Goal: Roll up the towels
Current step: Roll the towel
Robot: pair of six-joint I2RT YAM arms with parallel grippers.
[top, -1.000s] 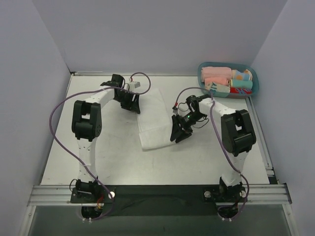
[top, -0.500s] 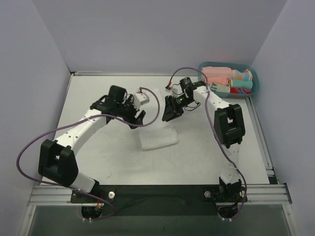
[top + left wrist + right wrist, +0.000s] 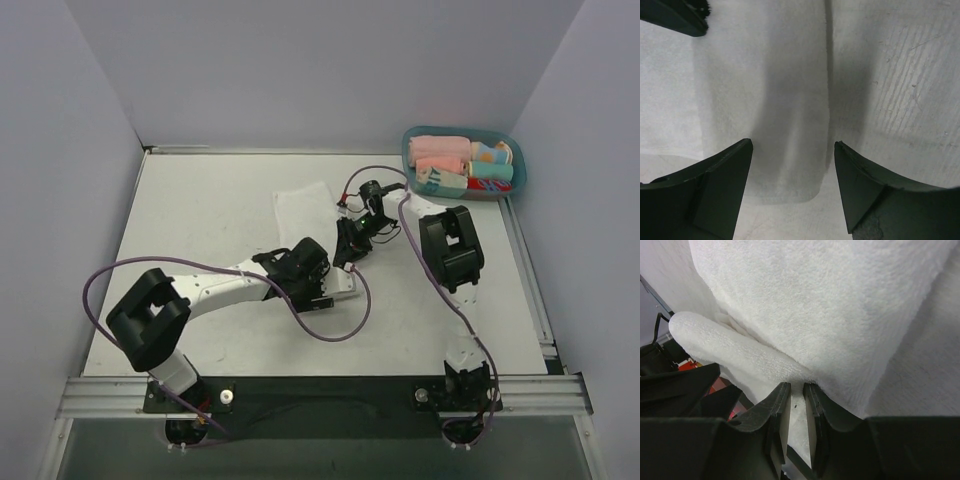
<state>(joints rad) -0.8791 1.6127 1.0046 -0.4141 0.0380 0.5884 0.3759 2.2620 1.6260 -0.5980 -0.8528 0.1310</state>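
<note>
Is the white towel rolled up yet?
Not yet. The towel lies mostly flat on the table, with one fold bunched up by the right gripper.

White table (image 3: 200, 220) carries towel (image 3: 303, 205) and basket (image 3: 407, 152) (far right corner).

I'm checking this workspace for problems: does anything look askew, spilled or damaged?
The white towel lies slanted on the table, not square to its edges. In the right wrist view, a raised fold bulges up beside the right gripper. Nothing looks spilled or damaged.
</note>
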